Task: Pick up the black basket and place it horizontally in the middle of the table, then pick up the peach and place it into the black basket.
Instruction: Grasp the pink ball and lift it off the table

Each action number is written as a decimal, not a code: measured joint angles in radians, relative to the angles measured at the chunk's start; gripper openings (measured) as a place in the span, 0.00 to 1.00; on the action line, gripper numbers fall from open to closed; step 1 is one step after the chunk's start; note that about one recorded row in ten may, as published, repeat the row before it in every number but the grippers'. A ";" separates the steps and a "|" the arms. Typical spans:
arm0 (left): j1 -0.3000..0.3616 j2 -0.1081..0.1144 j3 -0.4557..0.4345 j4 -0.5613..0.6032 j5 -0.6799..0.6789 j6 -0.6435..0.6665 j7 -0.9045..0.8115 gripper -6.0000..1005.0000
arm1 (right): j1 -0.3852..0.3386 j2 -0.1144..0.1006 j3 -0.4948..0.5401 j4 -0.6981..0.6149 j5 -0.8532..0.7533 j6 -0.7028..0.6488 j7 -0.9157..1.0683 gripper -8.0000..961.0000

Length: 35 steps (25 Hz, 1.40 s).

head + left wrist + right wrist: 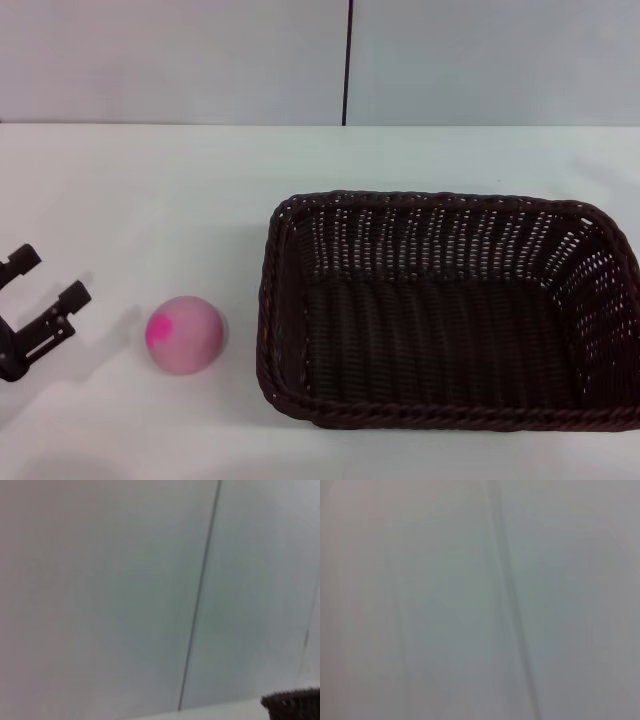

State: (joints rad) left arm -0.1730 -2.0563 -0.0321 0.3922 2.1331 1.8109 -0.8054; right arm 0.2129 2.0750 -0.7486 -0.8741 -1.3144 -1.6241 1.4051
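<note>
The black basket stands upright on the white table, long side across, right of centre; its right end runs off the head view. A corner of its rim shows in the left wrist view. It is empty. The peach lies on the table just left of the basket, its magenta blotch facing left. My left gripper is open and empty at the left edge, a short way left of the peach. My right gripper is out of view.
A pale wall with a dark vertical seam stands behind the table's far edge. Bare tabletop lies behind the peach and the basket.
</note>
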 joint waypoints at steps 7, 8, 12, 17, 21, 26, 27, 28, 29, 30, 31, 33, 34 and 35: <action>-0.005 0.000 0.116 0.061 0.000 -0.008 -0.009 0.64 | -0.065 0.001 0.040 0.345 0.210 -0.048 -0.182 0.64; -0.005 0.000 0.132 0.067 -0.001 -0.010 -0.011 0.64 | -0.066 0.001 0.056 0.388 0.221 -0.061 -0.201 0.64; -0.005 -0.001 0.197 0.088 -0.001 -0.030 -0.038 0.64 | -0.066 0.000 0.106 0.477 0.228 -0.088 -0.246 0.64; -0.011 -0.004 0.274 0.111 -0.001 -0.060 -0.077 0.63 | -0.067 -0.001 0.106 0.483 0.223 -0.087 -0.248 0.64; -0.041 -0.013 0.274 0.055 -0.007 -0.135 -0.015 0.63 | -0.061 -0.001 0.099 0.485 0.223 -0.087 -0.249 0.64; -0.077 -0.012 0.276 -0.030 -0.009 -0.243 0.077 0.63 | -0.056 -0.002 0.097 0.504 0.222 -0.089 -0.250 0.64; -0.081 -0.013 0.280 -0.032 -0.008 -0.253 0.081 0.63 | -0.056 -0.002 0.096 0.507 0.222 -0.089 -0.250 0.64; -0.086 -0.014 0.286 -0.037 -0.006 -0.266 0.084 0.62 | -0.056 -0.002 0.096 0.509 0.222 -0.089 -0.250 0.64; -0.091 -0.014 0.293 -0.044 -0.006 -0.277 0.084 0.62 | -0.056 -0.002 0.096 0.511 0.221 -0.087 -0.250 0.64; -0.093 -0.013 0.294 -0.046 -0.006 -0.279 0.084 0.62 | -0.057 -0.003 0.096 0.512 0.221 -0.085 -0.250 0.64; -0.094 -0.012 0.295 -0.048 -0.005 -0.281 0.084 0.62 | -0.058 -0.003 0.096 0.512 0.221 -0.084 -0.250 0.64; -0.095 -0.010 0.299 -0.048 -0.004 -0.283 0.084 0.62 | -0.061 -0.003 0.099 0.512 0.221 -0.082 -0.250 0.64; -0.095 -0.010 0.304 -0.046 -0.004 -0.283 0.085 0.62 | -0.063 -0.003 0.101 0.512 0.221 -0.081 -0.250 0.64; -0.095 -0.009 0.315 -0.044 -0.004 -0.281 0.085 0.62 | -0.064 -0.003 0.103 0.512 0.221 -0.080 -0.250 0.64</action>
State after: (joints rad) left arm -0.2680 -2.0656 0.2825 0.3485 2.1287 1.5297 -0.7208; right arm 0.1487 2.0723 -0.6454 -0.3620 -1.0930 -1.7036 1.1552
